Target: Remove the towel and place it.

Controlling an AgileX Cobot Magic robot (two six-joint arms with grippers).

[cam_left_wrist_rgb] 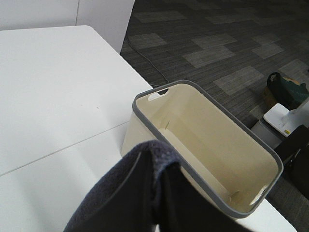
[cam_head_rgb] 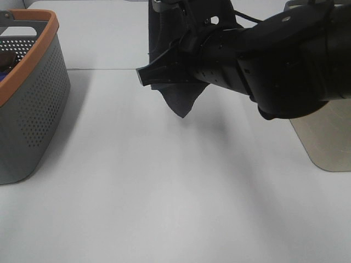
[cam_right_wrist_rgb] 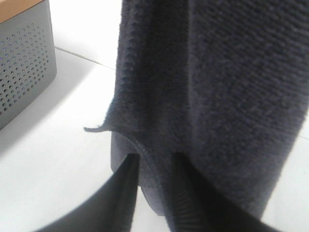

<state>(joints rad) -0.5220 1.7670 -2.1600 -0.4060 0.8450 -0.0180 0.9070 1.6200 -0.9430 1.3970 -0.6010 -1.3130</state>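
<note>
Now, the dark navy plush towel (cam_head_rgb: 182,101) is held up in the air above the white table (cam_head_rgb: 164,192), and it is gripped by both arms. The right gripper (cam_right_wrist_rgb: 153,162) is seen nearly closed, with only a narrow gap between its jaws, and the stitched hem of the towel is pinched in this gap. The rest of the cloth is hung just in front of these jaws and fills most of the right wrist view. The left gripper (cam_left_wrist_rgb: 155,193) is also closed almost fully, and a thick fold of the towel is clamped between its jaws and bulges out over their tips. Beyond the left jaws the beige rectangular plastic bin with a grey rim (cam_left_wrist_rgb: 203,140) is found, standing by the table edge, apart from the cloth. Beyond the right jaws and off to one side, the grey perforated plastic basket with an orange rim (cam_right_wrist_rgb: 24,63) is placed on the table, well apart from the towel. A pointed corner of the cloth is let down below the right jaws and is not touching the table.
</note>
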